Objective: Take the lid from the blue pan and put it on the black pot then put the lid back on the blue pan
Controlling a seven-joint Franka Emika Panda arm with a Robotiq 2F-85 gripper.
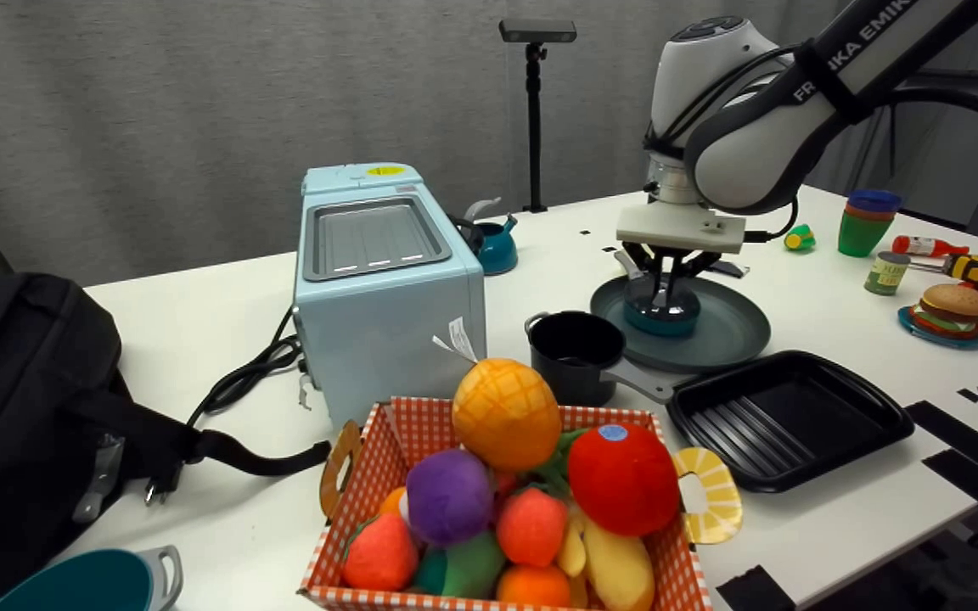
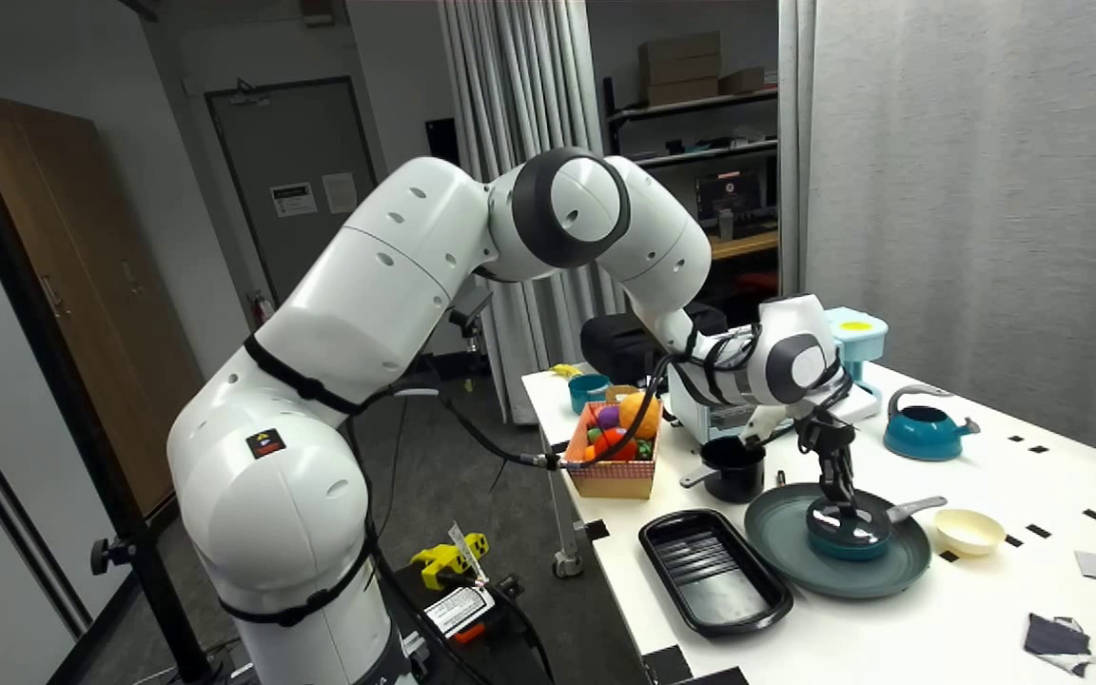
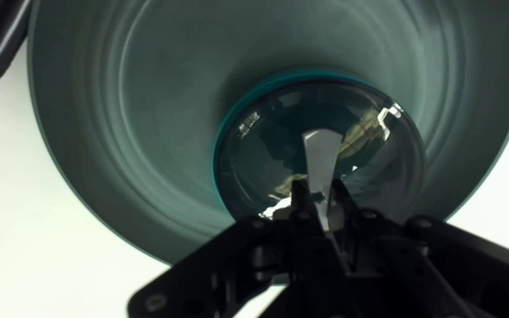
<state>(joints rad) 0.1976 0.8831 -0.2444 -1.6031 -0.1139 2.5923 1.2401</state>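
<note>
A dark see-through lid (image 3: pixel 259 154) with a flared grey knob (image 3: pixel 322 152) sits on the small blue pan (image 1: pixel 663 325). That pan, its grey handle (image 2: pixel 917 507) sticking out, stands inside a wide dark grey-green pan (image 2: pixel 795 561). From above, my gripper (image 3: pixel 320 187) is shut on the lid's knob, one finger on each side of it. The lid looks level and rests on the blue pan's rim. Close by, in both exterior views, the black pot (image 1: pixel 574 378) stands uncovered and upright on the table, its grey handle pointing toward the black grill pan.
A black ribbed grill pan (image 2: pixel 714 571) lies beside the wide pan. The fruit basket (image 1: pixel 404 416) and the light-blue oven (image 1: pixel 396 339) flank the black pot. A teal kettle (image 2: pixel 924 435) and a cream bowl (image 2: pixel 969 531) stand near the wide pan too.
</note>
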